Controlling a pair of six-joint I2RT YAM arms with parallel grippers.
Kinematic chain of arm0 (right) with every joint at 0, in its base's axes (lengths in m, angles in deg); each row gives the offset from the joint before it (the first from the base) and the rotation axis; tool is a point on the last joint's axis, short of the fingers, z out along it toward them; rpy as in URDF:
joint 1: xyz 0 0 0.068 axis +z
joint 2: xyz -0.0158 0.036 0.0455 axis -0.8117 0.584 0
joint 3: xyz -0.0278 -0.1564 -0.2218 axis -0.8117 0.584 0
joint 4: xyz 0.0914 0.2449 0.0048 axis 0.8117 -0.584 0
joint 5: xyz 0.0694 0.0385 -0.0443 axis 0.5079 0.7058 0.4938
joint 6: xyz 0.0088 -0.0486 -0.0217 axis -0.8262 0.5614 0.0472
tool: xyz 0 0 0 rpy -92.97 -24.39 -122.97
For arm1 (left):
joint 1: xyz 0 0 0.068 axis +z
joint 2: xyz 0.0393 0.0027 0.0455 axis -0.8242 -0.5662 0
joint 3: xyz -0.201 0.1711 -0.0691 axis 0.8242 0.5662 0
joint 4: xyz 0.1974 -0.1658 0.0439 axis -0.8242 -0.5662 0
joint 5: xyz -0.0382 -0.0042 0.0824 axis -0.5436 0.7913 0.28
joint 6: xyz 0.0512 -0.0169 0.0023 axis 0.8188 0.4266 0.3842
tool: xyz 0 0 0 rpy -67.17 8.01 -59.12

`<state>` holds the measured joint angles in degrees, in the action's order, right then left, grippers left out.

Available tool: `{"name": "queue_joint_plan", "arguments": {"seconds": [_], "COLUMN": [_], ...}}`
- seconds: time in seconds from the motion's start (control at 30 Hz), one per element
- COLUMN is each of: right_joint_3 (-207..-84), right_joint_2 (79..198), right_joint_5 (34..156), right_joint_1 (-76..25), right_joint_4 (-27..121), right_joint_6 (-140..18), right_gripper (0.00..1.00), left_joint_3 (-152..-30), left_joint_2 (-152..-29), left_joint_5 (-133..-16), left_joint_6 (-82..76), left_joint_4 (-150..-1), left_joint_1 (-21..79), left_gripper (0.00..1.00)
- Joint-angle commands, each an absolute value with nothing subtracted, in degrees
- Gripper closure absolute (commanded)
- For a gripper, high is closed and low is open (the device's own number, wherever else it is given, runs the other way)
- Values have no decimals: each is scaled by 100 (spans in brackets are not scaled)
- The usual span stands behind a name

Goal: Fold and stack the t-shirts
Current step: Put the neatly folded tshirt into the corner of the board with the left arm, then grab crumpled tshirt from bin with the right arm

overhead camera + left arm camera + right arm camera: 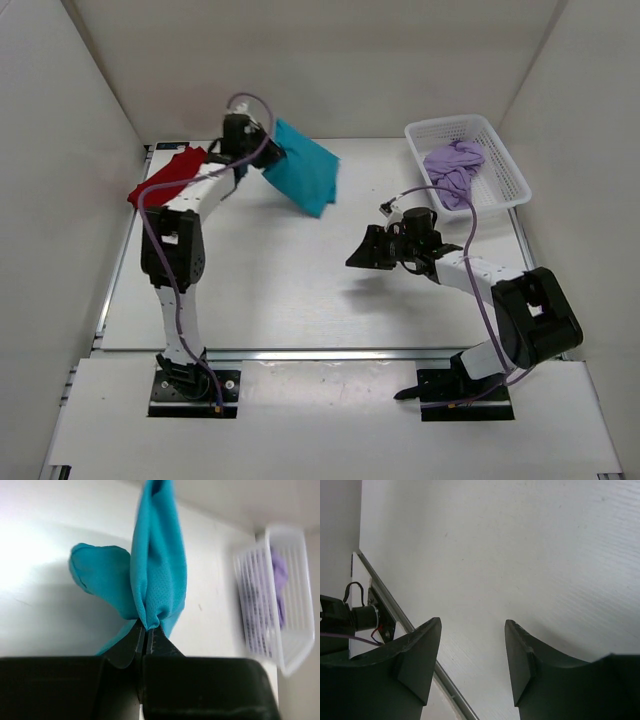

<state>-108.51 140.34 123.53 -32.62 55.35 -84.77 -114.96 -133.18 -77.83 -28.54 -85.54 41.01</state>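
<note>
The left gripper point(148, 630) is clamped on a bunch of the teal-blue shirt point(157, 570), which spreads out beyond its fingertips, while the right gripper point(472, 625) hangs with fingers apart over the table point(520, 555).

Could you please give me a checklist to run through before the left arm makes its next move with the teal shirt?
1. Grip: left pincer shut on the teal t-shirt, jaws pinching a bunched fold: ok.
2. Clearance: teal t-shirt off the table: cannot tell.
3. Stack base: red t-shirt lying flat at the far left: ok.
4. Other arm: right pincer open, empty, away from the cloth: ok.
5. Remaining work: lavender t-shirt folded: not ok, crumpled in the basket.
</note>
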Motion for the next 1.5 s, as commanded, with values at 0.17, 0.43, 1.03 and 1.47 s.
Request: {"name": "queue_joint_plan", "arguments": {"seconds": [0.17,0.43,1.03,1.47], "right_joint_3": [-11051,-10858,-10998,-10813], "right_joint_2": [14433,14337,14161,13502], "right_joint_5": [12688,12293,11828,8266], "right_joint_1": [-3071,-2808,-2835,-987], "right_joint_4": [5881,5565,6589,7200], "right_joint_6": [-8464,-8350,-9604,-9535], "right_gripper": [48,10,1,1], "left_joint_3": [-11324,-9267,-6145,-5978], "left_joint_2": [-12548,-12082,-8821,-8908], "left_joint_5": [-7818,-8092,-7925,-8188], "left_joint_6": [-2565,-3330,-4031,-4560], "left_joint_4": [-9252,-8171,-7117,-6255], "left_joint_1": [6455,7651,3578,2528], "left_gripper": [99,2,1,1]}}
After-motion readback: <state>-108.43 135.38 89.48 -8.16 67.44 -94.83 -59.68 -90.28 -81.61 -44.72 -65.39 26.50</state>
